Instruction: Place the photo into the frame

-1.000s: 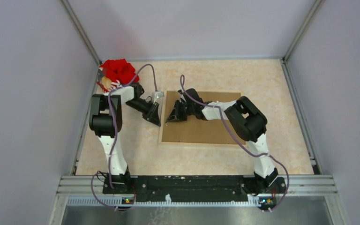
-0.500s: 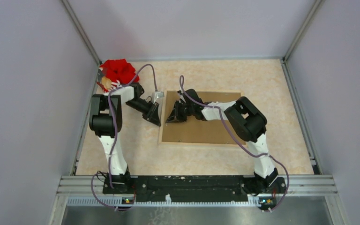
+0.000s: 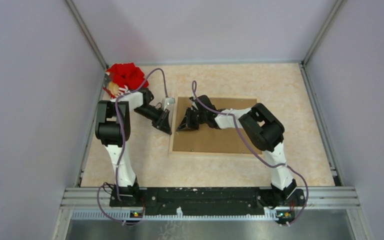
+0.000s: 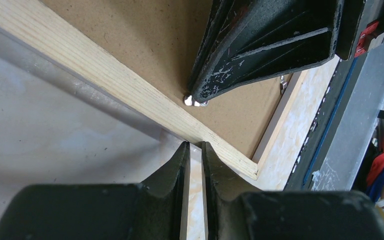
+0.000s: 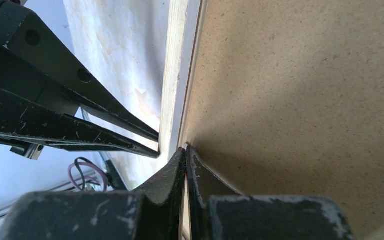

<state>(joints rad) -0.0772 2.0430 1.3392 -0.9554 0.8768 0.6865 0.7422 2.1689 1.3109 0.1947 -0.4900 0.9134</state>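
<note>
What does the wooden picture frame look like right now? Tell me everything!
The frame lies flat on the table, back side up. Its rails are thin, pale wood with visible grain. A plain brown backing board fills the middle, so no photo shows. The left gripper is at the outside of its left rail, fingers nearly together. The right gripper is just inside that rail on the board, fingers also nearly together.

Worktop (image 3: pixel 220 162): pale, marbled beige surface.
Frame (image 3: pixel 171 137): lies flat at centre, light wood back up, brown backing board (image 3: pixel 215 140) set inside its rails.
Red object (image 3: pixel 127 75): far left corner.
</note>
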